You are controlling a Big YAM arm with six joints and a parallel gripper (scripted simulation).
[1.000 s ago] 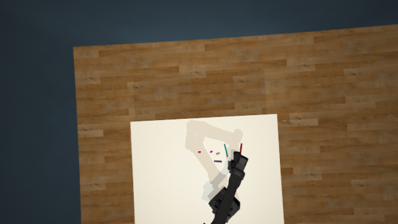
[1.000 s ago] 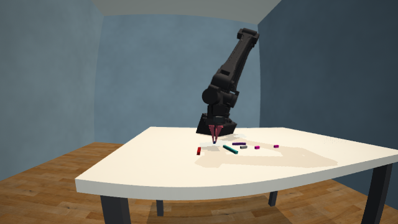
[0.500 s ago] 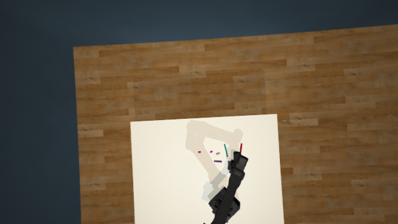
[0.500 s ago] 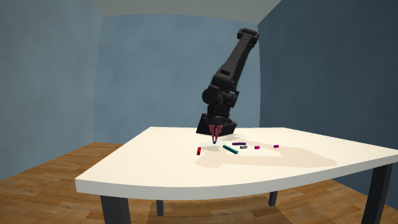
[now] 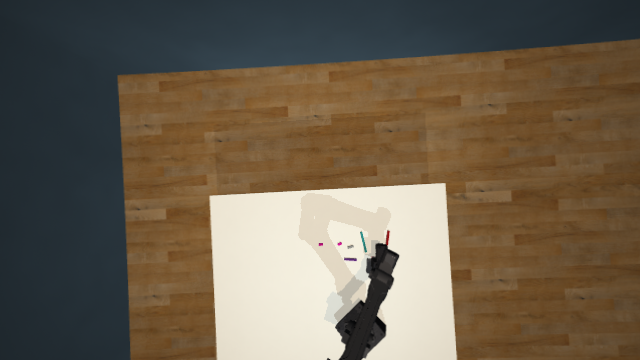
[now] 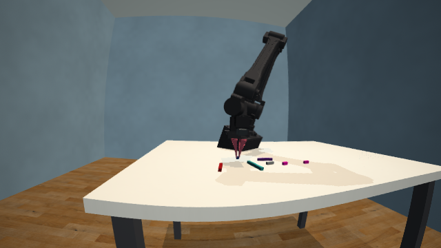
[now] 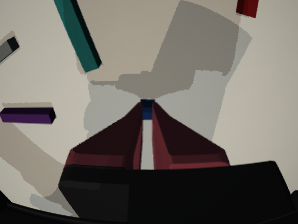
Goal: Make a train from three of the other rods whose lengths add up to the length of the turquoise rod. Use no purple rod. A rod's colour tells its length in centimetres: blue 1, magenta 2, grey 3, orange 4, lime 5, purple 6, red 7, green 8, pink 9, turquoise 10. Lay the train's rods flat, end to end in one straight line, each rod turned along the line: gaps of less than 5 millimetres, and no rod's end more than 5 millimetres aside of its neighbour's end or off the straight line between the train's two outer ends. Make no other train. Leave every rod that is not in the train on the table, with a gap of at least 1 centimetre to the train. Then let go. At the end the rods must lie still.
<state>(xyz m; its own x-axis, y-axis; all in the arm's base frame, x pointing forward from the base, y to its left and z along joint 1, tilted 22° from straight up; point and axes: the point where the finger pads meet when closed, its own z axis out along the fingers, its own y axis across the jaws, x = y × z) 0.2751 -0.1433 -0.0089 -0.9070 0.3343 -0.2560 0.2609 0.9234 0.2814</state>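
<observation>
On the left of the top view, a magenta rod (image 5: 320, 244) (image 6: 306, 162) is lying well apart from the others on the bench (image 5: 260, 300) (image 6: 151, 193) (image 7: 270, 115); to its right a second magenta rod (image 5: 339, 243) (image 6: 284, 163) is resting near the short grey rod (image 5: 350, 246) (image 6: 269, 162) (image 7: 7, 50); the purple rod (image 5: 350, 259) (image 6: 264, 159) (image 7: 27, 116) is lying just beside the grey, presumably staying out of the train; the long turquoise rod (image 5: 363, 241) (image 6: 255, 165) (image 7: 80, 37) is lying slantwise, serving as the measure. Next, the tool (image 6: 237, 156) (image 7: 147, 110) is pinching narrowly on a tiny, dark blue rod (image 6: 237, 158) (image 7: 147, 112); whether it is touching the bench, I cannot tell. On the right, the red rod (image 5: 388, 237) (image 6: 220, 167) (image 7: 247, 7) is lying flat, looking bright and straight.

Red, magenta and blue are adding up to ten, so the blue piece's placing is seemingly in hand; no train is standing yet; the next move is calling for bringing blue to an end of red, turning it along that line, closing the gap without nudging red, then letting go; one magenta would be following.
</observation>
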